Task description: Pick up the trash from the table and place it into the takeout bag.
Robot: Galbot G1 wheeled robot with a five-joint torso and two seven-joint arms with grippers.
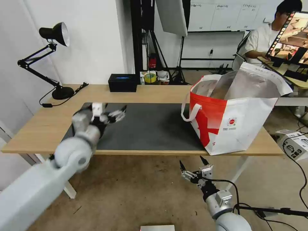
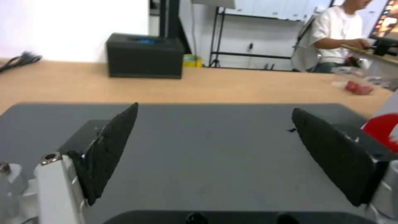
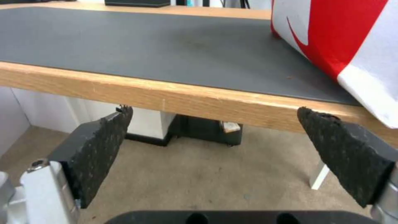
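Nearest the head camera hangs the right gripper, below the table's front edge and over the bare floor, its two black fingers spread wide with nothing between them; its wrist view looks forward and slightly down at the wooden edge of the table and the dark mat beyond it. Farther out, the left gripper reaches over the left part of the mat, its fingers likewise spread apart and empty, pointing across the table toward its far edge, with the bag off to the right. That takeout bag stands upright on the right end of the table, partly on the mat, its long axis running from the front edge back toward the far side, mouth open upward with the silver lining showing and a white strap handle drooping on the side facing the left gripper. In the left wrist view a clear plastic tray with red scraps lies on the wood past the far right corner of the mat, close to the bag's red-and-white side. A black box sits at the far edge of the table, and a black desk lamp stands at the far left corner.
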